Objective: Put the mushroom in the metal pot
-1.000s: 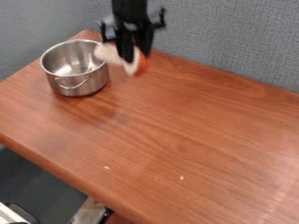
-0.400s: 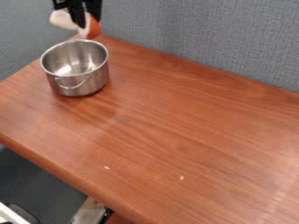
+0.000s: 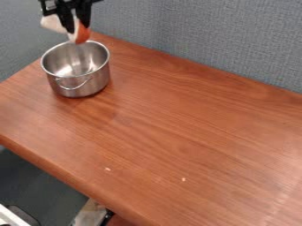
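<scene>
The shiny metal pot (image 3: 76, 69) stands on the wooden table near its far left corner, and its inside looks empty. Above the pot's far rim hangs my black gripper (image 3: 70, 21), pointing down and partly cut off by the top edge of the view. It is shut on the mushroom (image 3: 81, 33), whose reddish cap and pale stem stick out below the fingers. The mushroom is in the air, clear of the pot.
The brown wooden table (image 3: 177, 124) stretches right and toward the camera. A grey wall (image 3: 213, 35) rises right behind the pot. The table's front left edge drops off some way from the pot.
The gripper has carried the mushroom leftward from the right of the pot to a spot over its far rim, and higher in the view. The pot has not moved.
</scene>
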`<state>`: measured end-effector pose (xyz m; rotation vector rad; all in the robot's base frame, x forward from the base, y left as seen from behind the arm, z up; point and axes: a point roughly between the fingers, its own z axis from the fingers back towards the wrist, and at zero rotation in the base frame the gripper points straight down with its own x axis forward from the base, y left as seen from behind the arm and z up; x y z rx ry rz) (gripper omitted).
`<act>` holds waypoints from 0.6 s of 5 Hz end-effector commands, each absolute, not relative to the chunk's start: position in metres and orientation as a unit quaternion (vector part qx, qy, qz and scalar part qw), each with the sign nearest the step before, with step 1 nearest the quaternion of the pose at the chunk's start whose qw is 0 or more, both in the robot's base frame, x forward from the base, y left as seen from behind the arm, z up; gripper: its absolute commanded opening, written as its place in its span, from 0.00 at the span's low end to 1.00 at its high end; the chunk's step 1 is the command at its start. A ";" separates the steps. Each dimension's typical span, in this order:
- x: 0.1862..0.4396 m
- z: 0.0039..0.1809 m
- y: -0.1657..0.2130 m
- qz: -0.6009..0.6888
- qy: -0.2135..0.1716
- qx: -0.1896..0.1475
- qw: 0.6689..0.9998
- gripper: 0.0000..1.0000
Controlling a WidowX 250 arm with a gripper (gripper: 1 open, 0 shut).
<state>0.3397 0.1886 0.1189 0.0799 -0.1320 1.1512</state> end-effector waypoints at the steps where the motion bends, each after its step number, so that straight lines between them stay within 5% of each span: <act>1: 0.347 0.129 0.178 0.497 -0.099 0.041 0.861 0.00; 3: 0.367 0.095 0.185 0.530 -0.124 0.043 0.838 0.00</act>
